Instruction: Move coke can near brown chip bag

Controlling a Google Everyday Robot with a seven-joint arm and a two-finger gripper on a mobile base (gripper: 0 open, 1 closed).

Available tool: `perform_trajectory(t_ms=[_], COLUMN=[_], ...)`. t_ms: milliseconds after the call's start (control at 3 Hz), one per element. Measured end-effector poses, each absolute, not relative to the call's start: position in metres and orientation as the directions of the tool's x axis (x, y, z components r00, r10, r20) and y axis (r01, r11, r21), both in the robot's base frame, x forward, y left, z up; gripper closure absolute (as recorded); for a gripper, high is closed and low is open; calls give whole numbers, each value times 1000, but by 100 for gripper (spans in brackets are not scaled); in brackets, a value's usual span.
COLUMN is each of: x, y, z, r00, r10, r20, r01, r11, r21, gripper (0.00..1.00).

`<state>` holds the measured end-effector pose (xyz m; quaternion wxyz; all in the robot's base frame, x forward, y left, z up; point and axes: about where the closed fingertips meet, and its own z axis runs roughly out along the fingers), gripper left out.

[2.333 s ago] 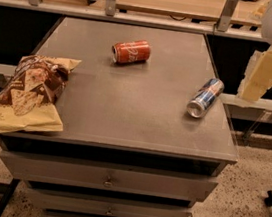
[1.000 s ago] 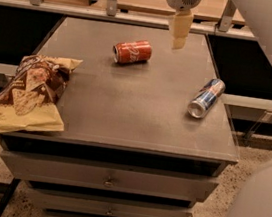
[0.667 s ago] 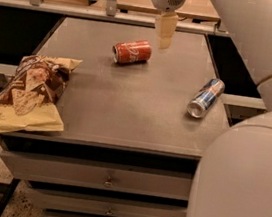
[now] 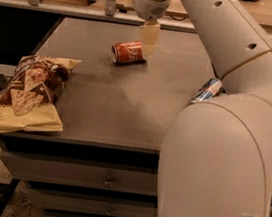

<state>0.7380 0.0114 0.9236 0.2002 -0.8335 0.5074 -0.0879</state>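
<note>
The coke can (image 4: pixel 128 53) lies on its side on the grey cabinet top (image 4: pixel 126 104), towards the back middle. The brown chip bag (image 4: pixel 27 92) lies at the left front edge, partly overhanging it. My gripper (image 4: pixel 149 37) hangs from the arm just right of and slightly behind the coke can, close above its right end. The big white arm reaches in from the right and fills the right side of the view.
A blue-and-silver can (image 4: pixel 207 90) lies on its side at the right of the top, partly hidden by my arm. Drawers (image 4: pixel 108 180) are below the top. A railing and wooden counter stand behind.
The gripper has swung from the far right to the left across the back of the top and come down beside the coke can. The cans and the bag have not moved.
</note>
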Motion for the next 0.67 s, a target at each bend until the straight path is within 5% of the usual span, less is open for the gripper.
perform_trajectory(t_ms=[667], x=[749], y=[26], z=[883], r00=[461], r10=[-881], r20=[-102], r01=[-840], r11=[-396], r21=[-371], gripper=[0])
